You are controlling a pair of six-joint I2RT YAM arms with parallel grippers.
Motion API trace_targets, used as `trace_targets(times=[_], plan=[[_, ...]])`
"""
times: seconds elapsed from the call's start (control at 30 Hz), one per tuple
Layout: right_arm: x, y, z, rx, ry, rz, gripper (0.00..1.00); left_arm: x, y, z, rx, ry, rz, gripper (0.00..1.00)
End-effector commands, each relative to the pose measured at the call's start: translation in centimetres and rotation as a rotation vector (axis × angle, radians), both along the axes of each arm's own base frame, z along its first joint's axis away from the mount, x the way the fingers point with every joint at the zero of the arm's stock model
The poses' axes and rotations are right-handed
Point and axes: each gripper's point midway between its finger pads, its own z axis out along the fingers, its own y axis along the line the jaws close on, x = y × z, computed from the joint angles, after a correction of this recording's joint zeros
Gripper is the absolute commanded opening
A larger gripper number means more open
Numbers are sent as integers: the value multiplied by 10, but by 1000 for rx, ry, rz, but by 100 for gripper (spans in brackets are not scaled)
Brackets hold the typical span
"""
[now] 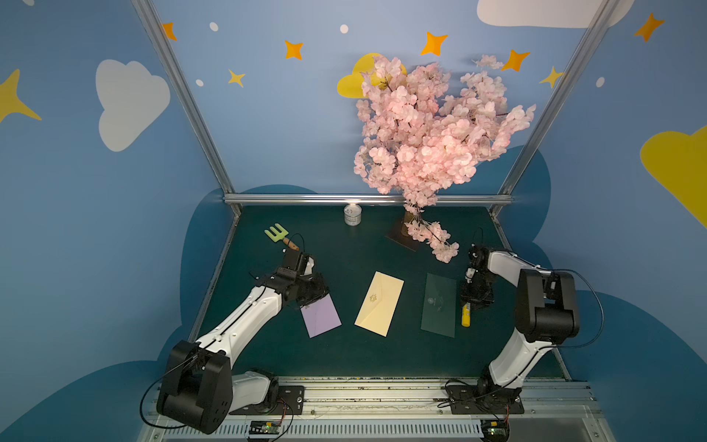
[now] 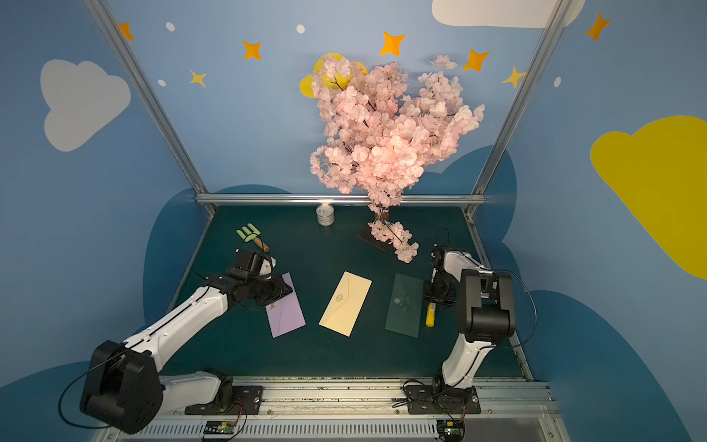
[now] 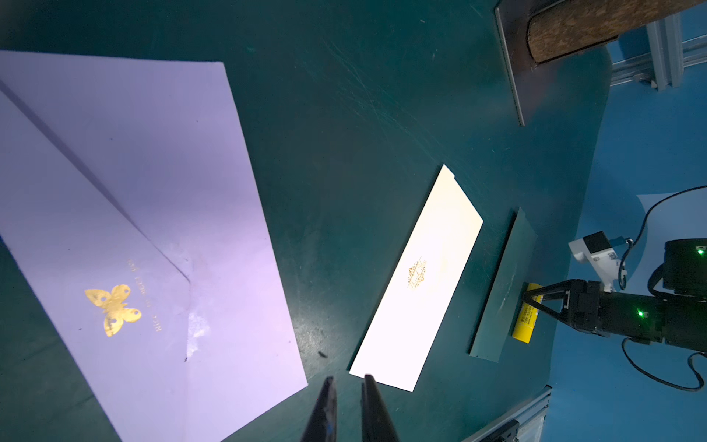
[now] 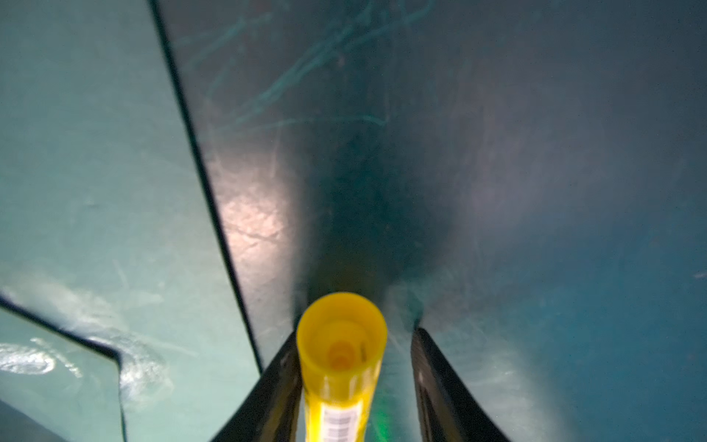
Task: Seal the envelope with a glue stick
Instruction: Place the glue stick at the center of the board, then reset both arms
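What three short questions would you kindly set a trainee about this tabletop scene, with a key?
1. True or false: the right gripper is clamped shut on the yellow cylindrical glue stick.
2. How many paper envelopes lie on the dark green table mat? A two, B three, C four.
3. Which envelope lies right beside the glue stick?
Key: 1. False: its jaws stand open around the stick, with a gap on one side. 2. B. 3. The dark green paper envelope.
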Motion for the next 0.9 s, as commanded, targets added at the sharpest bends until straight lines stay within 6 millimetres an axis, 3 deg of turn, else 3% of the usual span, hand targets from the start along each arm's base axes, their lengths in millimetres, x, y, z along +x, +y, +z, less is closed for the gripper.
trace_targets(times=[0.0, 0.17, 0.33, 0.5, 0.73, 0.87], plan=[[-3, 1, -1, 6, 11, -13, 50, 0, 2, 5, 7, -2, -14, 16], [4, 1, 11, 8, -31, -12, 55, 4, 9, 10, 13, -10, 1, 17], [20, -1, 40, -3, -105, -6, 60, 11, 19, 17, 31, -21, 18, 20], [39, -13, 69, -29, -229, -37, 71, 23, 45, 34, 61, -60, 78, 25], [78, -33, 113, -92, -615, -118, 86, 50, 97, 60, 190, -197, 190, 78], [92, -41, 131, -161, -881, -117, 87, 66, 141, 66, 365, -351, 336, 100]])
